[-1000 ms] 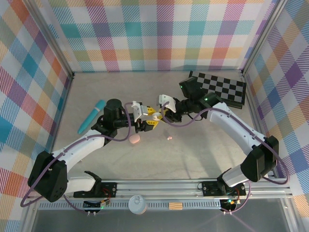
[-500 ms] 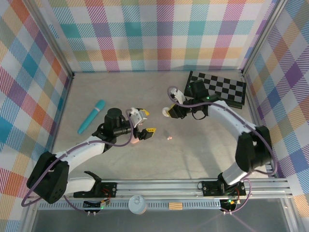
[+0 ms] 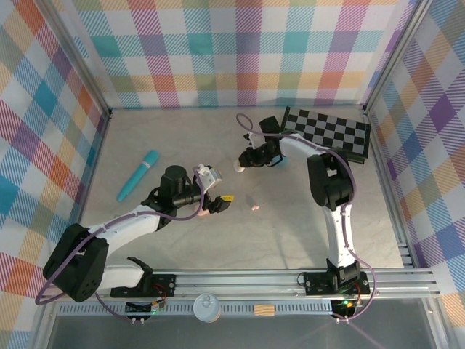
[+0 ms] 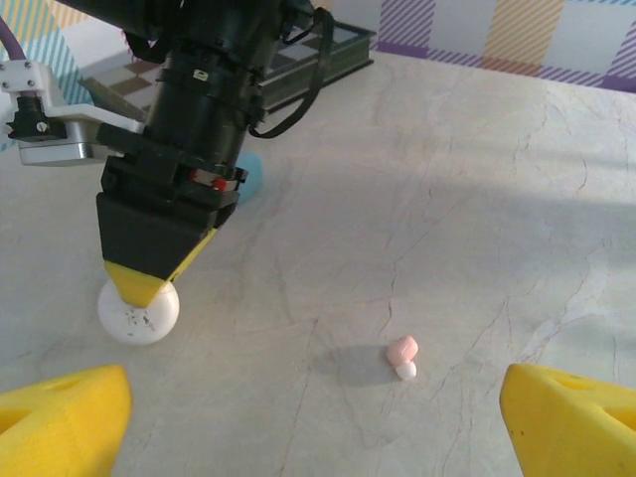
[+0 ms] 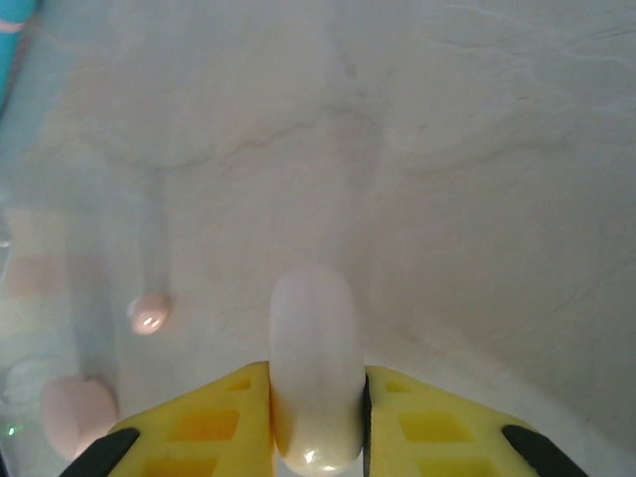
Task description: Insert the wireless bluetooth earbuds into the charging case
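Item: tiny pink plastic earbud (image 4: 401, 356), whitish tip, loose on the pale marbled tabletop (image 4: 517, 199), lower centre of the left wrist frame, ahead of my wide-spread left gripper (image 4: 318, 409). I judge it feather-light, rigid, slippery; pinch across its pink body. My right gripper (image 5: 315, 397) clamps the white pebble-shaped case (image 5: 315, 328).

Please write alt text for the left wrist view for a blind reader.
The right hand, pointing down, grips a round white case close to the table. A pink earbud lies ahead of the open left hand, whose yellow fingertips sit in the bottom corners.
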